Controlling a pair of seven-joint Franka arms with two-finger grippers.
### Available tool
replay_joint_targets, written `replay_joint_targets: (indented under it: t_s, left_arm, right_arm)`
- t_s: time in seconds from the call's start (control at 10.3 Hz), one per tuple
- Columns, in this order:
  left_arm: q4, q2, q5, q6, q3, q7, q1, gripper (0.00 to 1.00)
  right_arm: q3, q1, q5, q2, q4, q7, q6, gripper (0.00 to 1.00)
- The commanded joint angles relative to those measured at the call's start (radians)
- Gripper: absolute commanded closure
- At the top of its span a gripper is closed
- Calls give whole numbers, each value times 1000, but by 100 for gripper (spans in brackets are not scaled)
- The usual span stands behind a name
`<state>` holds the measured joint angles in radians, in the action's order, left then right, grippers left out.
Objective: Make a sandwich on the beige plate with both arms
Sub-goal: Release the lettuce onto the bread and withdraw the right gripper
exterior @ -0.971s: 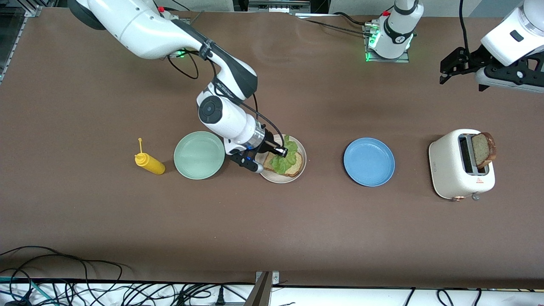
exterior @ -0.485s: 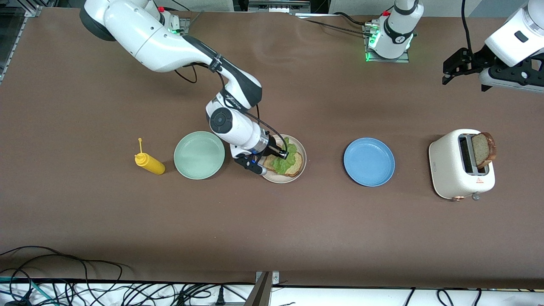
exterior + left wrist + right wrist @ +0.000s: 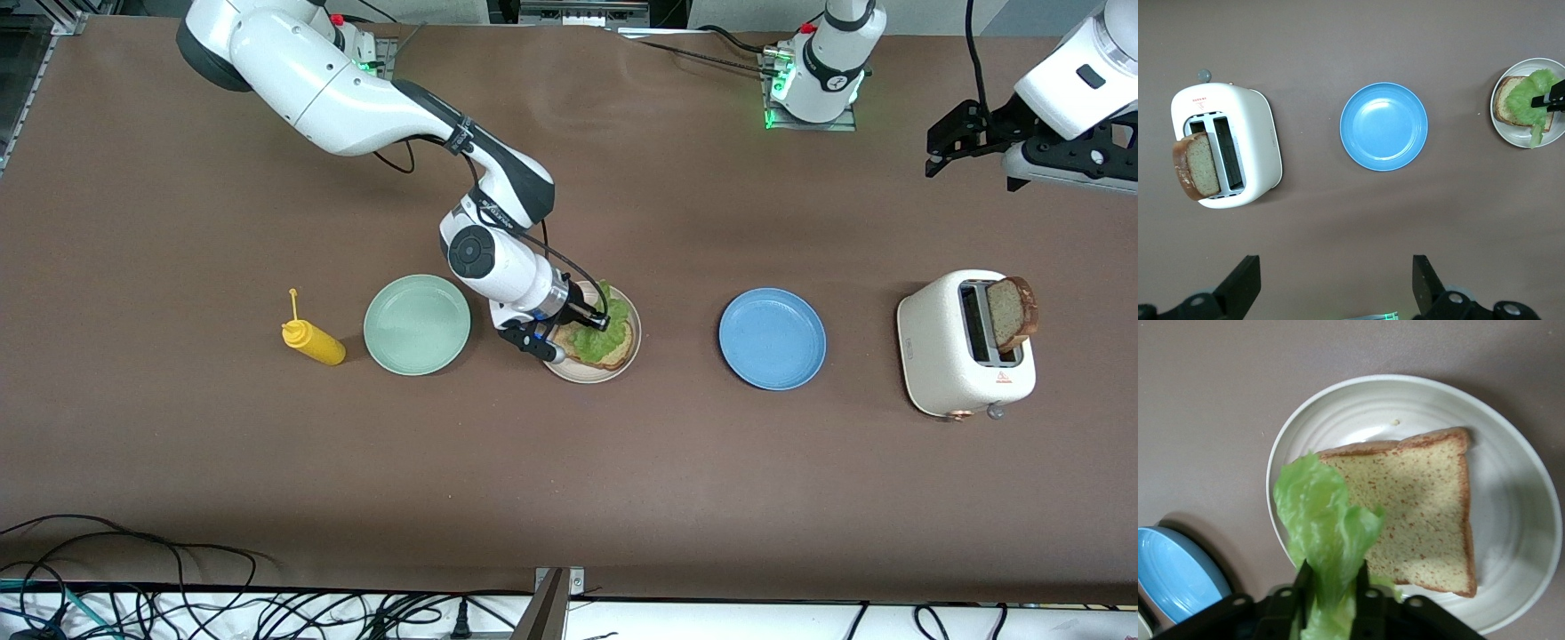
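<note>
The right gripper [image 3: 1331,590] was low over the beige plate [image 3: 580,370], pinching the lettuce leaf [image 3: 1325,533] between its fingers — my guess, so it could drape it on the toast slice [image 3: 1418,507] already lying there. So the sandwich was only half built. The second slice [image 3: 1012,313] stuck up out of the toaster [image 3: 942,356], and the left gripper [image 3: 956,138], jaws spread and empty, waited in the air near it — probably next in line.
</note>
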<state>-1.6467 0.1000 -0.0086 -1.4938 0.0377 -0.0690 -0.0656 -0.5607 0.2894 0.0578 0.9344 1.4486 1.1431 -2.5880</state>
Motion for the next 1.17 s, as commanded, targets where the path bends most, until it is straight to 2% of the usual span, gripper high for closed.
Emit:
replay_joint_targets:
  t_s: [0.0,0.39,0.78,1.07]
  left_arm:
    - [5,3,-14,1,-1,5,3,0]
    - [5,3,-14,1,1,5,3,0]
    - [5,3,-14,0,1,5,3,0]
    - [5,3,-20,0,1,5,1,0]
  right_arm:
    - [1,-1,7,11,-30,15,-8,0]
    - [-10,-47,-1,-29,-30,7,21,0]
    - [-16,-154,2,-195,-30,-52,375,0]
    - [-15,-286,2,-314,-30,-329,657,0]
